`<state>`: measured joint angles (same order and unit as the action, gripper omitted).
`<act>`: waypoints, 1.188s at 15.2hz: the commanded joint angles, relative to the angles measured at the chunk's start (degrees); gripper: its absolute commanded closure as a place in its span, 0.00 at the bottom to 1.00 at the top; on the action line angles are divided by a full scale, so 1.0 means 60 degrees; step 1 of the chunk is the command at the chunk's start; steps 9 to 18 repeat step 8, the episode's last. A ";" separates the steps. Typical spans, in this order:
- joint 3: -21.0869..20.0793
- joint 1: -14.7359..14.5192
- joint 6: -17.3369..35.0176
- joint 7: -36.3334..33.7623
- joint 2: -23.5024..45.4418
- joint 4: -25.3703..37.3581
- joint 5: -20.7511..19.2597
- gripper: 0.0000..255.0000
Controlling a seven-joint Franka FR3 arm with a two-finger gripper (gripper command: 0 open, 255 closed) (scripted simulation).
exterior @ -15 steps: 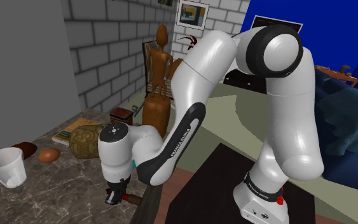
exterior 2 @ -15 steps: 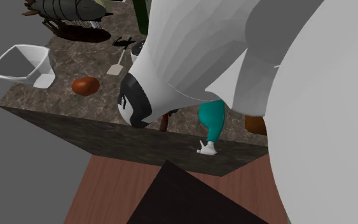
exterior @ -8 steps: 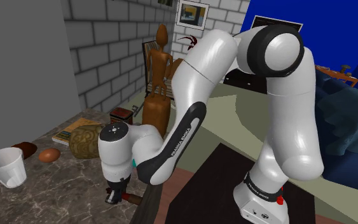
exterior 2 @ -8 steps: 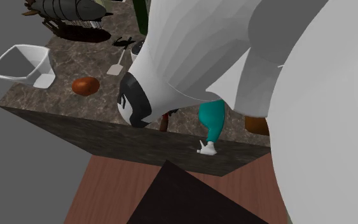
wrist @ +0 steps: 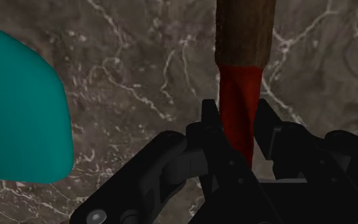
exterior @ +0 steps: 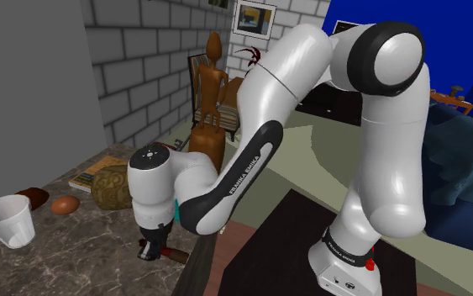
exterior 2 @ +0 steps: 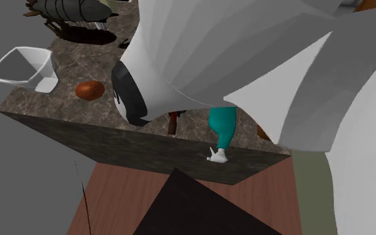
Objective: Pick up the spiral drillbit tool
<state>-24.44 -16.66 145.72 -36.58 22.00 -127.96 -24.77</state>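
In the shoulder view, the white Franka arm (exterior: 310, 109) is seen bent down over the dark veined marble countertop (exterior: 66, 252), and the all-black two-finger gripper (exterior: 152, 251) is located close to the countertop's near edge. The spiral drillbit tool (exterior: 174, 255), of which a brown stub is seen, is located at the gripper. A white tapered cup (exterior: 6, 220) and a brown oval object (exterior: 65, 205) are placed well apart from the gripper, towards the shoulder view's left. In the second exterior view, a teal curved object (exterior 2: 223, 125) is seen just beside the tool (exterior 2: 173, 123), near the countertop edge. In the wrist view, the tool's red twisted shaft and brown wooden handle (wrist: 244, 38) are shown; the gripper (wrist: 238, 114) is clamped on the red shaft, one finger on each side. Whether the tool rests on the marble cannot be told.
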 commanded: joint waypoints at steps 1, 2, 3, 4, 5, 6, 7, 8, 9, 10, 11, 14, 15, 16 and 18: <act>-0.0144 0.0092 -0.0194 0.0152 -0.0250 -0.0032 0.0222 1.00; -0.0206 0.0136 -0.0285 0.0231 -0.0366 -0.0040 0.0326 1.00; -0.0266 0.0180 -0.0378 0.0310 -0.0480 -0.0046 0.0431 1.00; -0.0324 0.0221 -0.0471 0.0388 -0.0594 -0.0050 0.0536 1.00; -0.0380 0.0261 -0.0566 0.0467 -0.0708 -0.0052 0.0640 1.00; -0.0434 0.0300 -0.0661 0.0546 -0.0820 -0.0051 0.0745 1.00; -0.0441 0.0304 -0.0675 0.0558 -0.0837 -0.0051 0.0761 1.00; -0.0441 0.0304 -0.0675 0.0558 -0.0837 -0.0051 0.0761 1.00; -0.0441 0.0304 -0.0675 0.0558 -0.0837 -0.0051 0.0761 1.00; -0.0441 0.0304 -0.0675 0.0558 -0.0837 -0.0051 0.0761 1.00; -0.0441 0.0304 -0.0675 0.0558 -0.0837 -0.0051 0.0761 1.00; -0.0441 0.0304 -0.0675 0.0558 -0.0837 -0.0051 0.0761 1.00; -0.0441 0.0304 -0.0675 0.0558 -0.0837 -0.0051 0.0761 1.00; -0.0441 0.0304 -0.0675 0.0558 -0.0837 -0.0051 0.0761 1.00; -0.0441 0.0304 -0.0675 0.0558 -0.0837 -0.0051 0.0761 1.00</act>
